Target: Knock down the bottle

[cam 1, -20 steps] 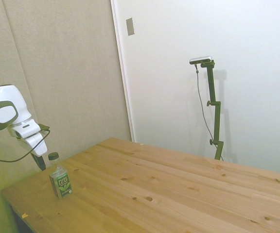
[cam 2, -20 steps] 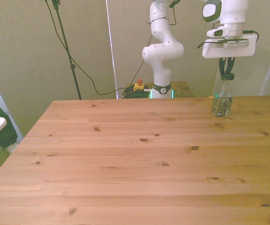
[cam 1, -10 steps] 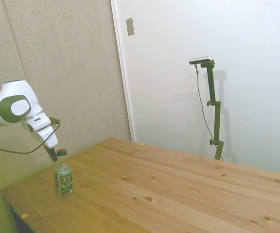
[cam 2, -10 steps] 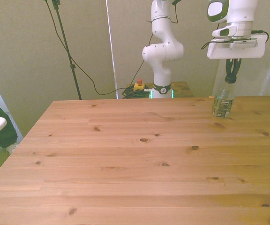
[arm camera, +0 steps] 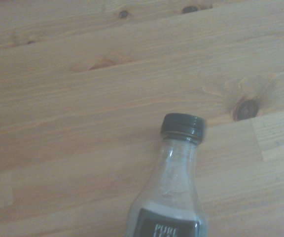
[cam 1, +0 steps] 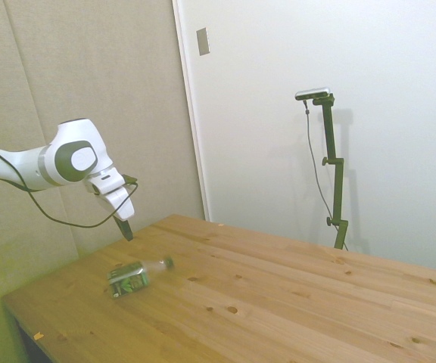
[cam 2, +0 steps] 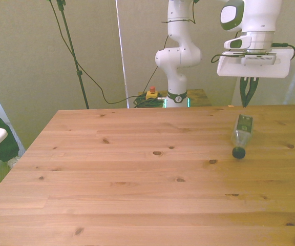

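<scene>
The bottle, upright a moment ago, now lies flat on the table at the front view's far right, cap toward the near edge. My gripper hangs just above, pinched together, holding nothing. Job looks done.

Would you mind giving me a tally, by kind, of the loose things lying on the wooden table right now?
Bottle: 1, clear plastic with a dark cap and green label, lying on its side on the table.
Other loose things on the table: 0.
Total: 1.
</scene>
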Robot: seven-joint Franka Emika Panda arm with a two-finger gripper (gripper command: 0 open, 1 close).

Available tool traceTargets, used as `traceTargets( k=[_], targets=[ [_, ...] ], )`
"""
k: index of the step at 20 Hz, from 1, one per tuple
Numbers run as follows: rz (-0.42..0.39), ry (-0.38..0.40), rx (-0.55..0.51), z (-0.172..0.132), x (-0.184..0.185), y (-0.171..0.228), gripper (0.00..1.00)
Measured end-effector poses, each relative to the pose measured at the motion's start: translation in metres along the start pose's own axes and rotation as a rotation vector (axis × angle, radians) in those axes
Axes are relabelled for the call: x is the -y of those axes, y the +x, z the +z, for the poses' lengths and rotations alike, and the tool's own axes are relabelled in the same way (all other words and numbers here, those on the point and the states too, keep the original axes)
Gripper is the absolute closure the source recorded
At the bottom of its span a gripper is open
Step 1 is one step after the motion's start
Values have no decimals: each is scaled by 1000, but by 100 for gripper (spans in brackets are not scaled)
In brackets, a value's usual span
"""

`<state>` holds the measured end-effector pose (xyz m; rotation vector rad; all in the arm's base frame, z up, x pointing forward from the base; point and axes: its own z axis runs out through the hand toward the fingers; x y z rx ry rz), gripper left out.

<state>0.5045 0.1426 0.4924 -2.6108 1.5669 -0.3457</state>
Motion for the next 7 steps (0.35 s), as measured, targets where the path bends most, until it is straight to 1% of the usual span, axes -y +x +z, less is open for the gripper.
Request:
traceTargets(
  k=[7],
  targets=[
    [53, 12, -7, 6, 10, 37, 100]
  ],
)
